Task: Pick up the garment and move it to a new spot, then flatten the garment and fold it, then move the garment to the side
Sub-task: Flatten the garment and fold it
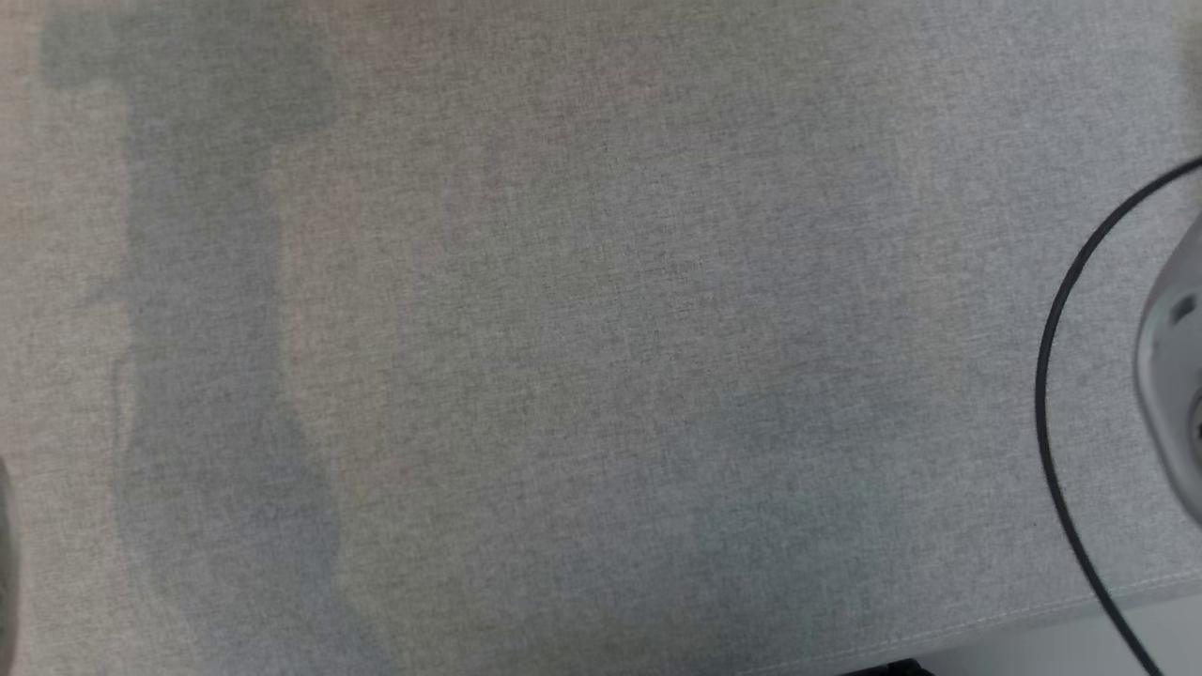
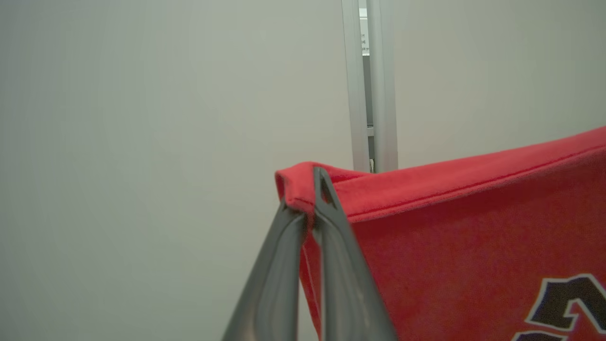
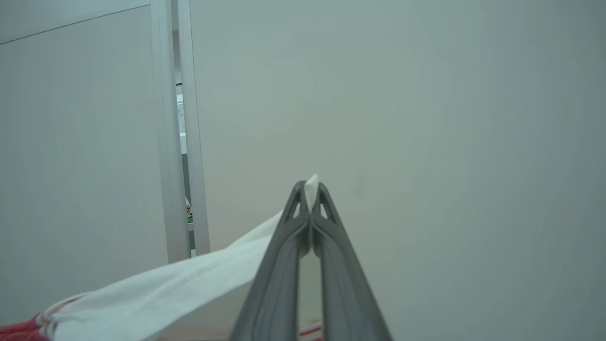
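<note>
Dark, tapered fingers of left gripper (image 2: 307, 201) pinched shut on folded, stitched hem of red, fleecy garment (image 2: 473, 227), held taut and aloft before pale wall (image 2: 142, 142); right gripper (image 3: 310, 189) likewise clamped on its smooth white edge; head view: grey woven worktop (image 1: 563, 329), crossed by thin curved black cable (image 1: 1061, 310).

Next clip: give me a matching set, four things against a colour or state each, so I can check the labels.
Things:
1. left gripper
2. right gripper
3. cable
4. table

Colour or state:
a. grey woven cover
b. shut on the garment's white part
c. black, curving
d. shut on the garment's red hem

Pairs: 1-d, 2-b, 3-c, 4-a.
</note>
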Motion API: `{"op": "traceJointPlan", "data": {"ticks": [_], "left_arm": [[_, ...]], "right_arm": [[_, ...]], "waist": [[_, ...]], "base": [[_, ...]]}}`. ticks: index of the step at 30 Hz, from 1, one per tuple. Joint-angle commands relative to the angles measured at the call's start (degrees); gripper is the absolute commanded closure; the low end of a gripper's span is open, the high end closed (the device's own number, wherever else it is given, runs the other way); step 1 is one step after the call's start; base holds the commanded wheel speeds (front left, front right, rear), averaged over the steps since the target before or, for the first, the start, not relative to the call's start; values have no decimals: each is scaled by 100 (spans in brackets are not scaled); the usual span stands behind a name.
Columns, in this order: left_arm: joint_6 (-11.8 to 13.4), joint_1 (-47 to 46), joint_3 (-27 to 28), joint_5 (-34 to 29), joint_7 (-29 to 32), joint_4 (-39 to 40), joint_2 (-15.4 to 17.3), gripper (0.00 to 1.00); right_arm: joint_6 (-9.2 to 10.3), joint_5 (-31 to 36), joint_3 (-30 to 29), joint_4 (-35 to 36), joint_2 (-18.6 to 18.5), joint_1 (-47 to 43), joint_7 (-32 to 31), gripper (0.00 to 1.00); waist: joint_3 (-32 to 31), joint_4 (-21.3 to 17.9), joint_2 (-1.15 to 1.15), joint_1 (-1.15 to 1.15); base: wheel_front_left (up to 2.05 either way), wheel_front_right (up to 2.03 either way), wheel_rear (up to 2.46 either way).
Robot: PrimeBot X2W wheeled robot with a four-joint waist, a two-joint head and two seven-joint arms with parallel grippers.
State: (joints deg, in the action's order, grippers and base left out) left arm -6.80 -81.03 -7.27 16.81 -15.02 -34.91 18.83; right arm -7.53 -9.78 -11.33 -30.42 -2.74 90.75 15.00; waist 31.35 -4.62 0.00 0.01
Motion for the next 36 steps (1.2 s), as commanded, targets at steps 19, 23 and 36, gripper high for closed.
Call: {"op": "traceJointPlan", "data": {"ticks": [19,23,36], "left_arm": [[-50,5403,1345,174,-17,-93,-1202,100],[-53,6080,1409,203,-18,-70,-1428,100],[-54,7709,1058,369,-9,87,-1553,100]], "right_arm": [[15,-2232,625,708,-51,-5650,24,100],[16,-2470,629,695,-50,-6540,24,100],[16,-2619,482,487,-55,-8411,25,100]], "waist": [[-1148,-125,0,-1],[-1454,-139,0,-1],[-2447,-192,0,-1]], "base": [[0,0,0],[0,0,0],[0,0,0]]}}
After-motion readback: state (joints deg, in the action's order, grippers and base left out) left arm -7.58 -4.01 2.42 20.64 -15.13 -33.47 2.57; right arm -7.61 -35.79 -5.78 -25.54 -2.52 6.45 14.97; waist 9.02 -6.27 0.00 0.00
